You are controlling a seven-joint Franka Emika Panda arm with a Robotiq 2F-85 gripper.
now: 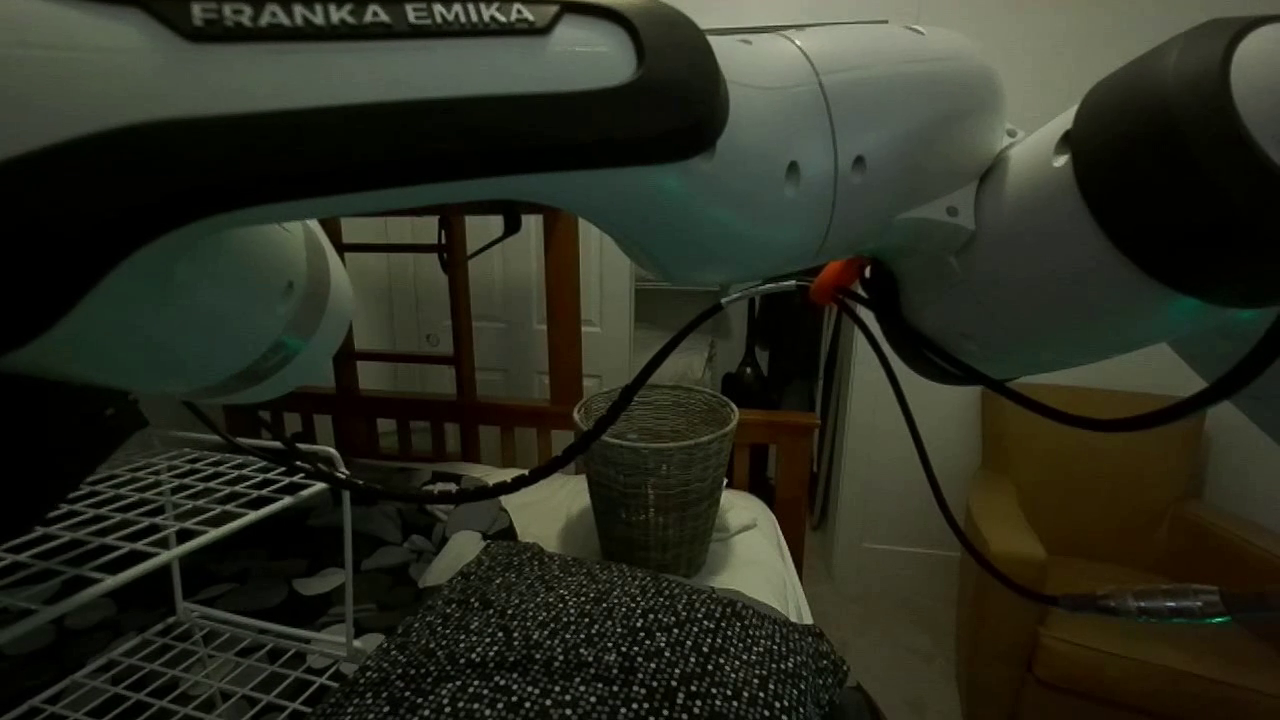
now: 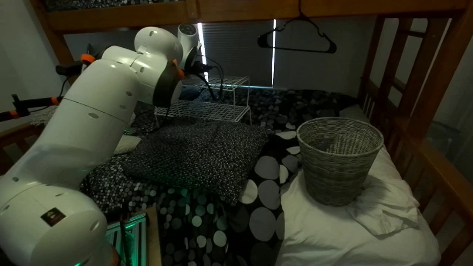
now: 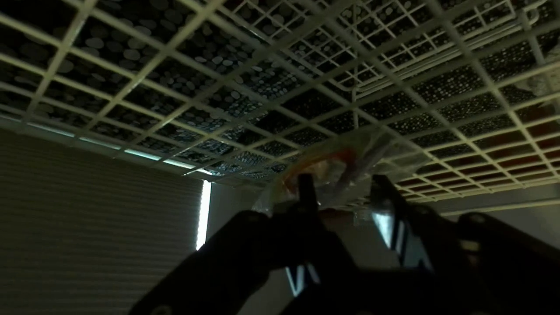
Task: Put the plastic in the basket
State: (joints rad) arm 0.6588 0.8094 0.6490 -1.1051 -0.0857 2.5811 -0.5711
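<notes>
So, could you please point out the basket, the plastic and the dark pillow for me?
Basket (image 2: 338, 177), in an exterior view: on its woven outer wall.
Plastic (image 3: 337, 173), in the wrist view: on its clear film.
Dark pillow (image 2: 199, 155), in an exterior view: on its speckled top.

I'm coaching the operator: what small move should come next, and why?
Probably ease the pincer a little deeper around the plastic before closing. In the wrist view its fingers stand apart, and the plastic shows at their tips, seemingly resting on the white wire rack; how far it sits between them is unclear.
</notes>
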